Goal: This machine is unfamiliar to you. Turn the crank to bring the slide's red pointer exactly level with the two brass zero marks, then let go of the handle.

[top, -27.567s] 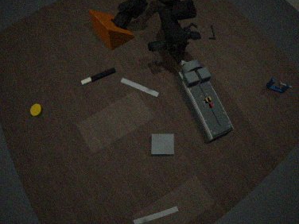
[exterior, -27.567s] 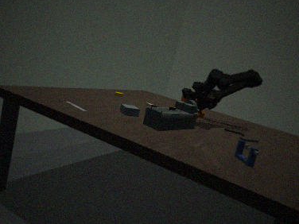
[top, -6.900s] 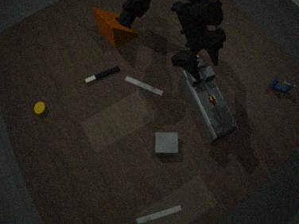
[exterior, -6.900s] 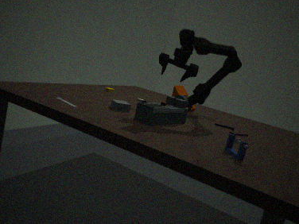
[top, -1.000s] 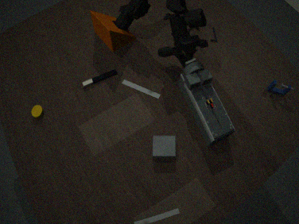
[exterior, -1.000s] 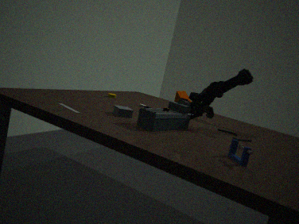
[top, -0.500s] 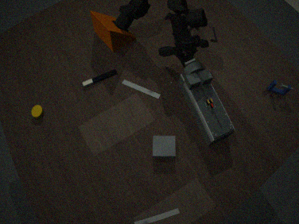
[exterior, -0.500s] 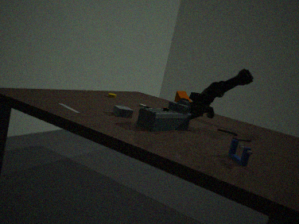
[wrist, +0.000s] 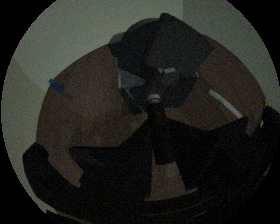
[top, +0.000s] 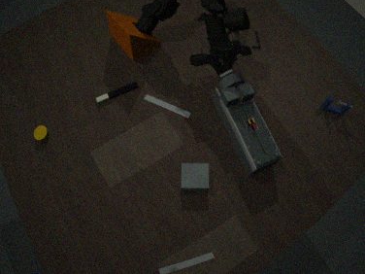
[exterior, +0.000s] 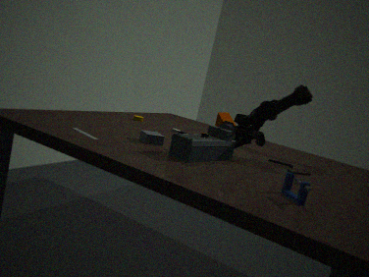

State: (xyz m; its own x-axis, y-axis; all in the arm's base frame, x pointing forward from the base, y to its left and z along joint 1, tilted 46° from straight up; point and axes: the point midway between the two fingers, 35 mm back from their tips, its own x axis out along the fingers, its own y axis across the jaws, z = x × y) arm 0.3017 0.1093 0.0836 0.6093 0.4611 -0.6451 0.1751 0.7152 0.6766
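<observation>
The grey crank machine [top: 266, 159] [exterior: 203, 149] [wrist: 177, 47] stands on the table, its long top reaching away from the arm. On its top the small red pointer [top: 253, 126] sits close to the yellowish brass zero marks [top: 250, 120], a little off them toward the end away from the arm; the exact gap is too small to read. My gripper [top: 222, 70] [exterior: 237, 139] [wrist: 155, 121] is at the machine's near end, shut on the dark crank handle [wrist: 161, 150], which runs between the fingers in the wrist view. The crank arm is mostly hidden in shadow.
An orange wedge [top: 131, 36] [exterior: 225, 118] and a black-and-white stick [top: 116, 92] lie left of the arm. A grey block [top: 195, 176] [exterior: 151, 138], white strips [top: 167, 106] and a yellow disc [top: 41, 133] [exterior: 138, 118] lie farther off. A blue bracket [top: 336, 108] [exterior: 295, 195] stands beyond the machine's other side.
</observation>
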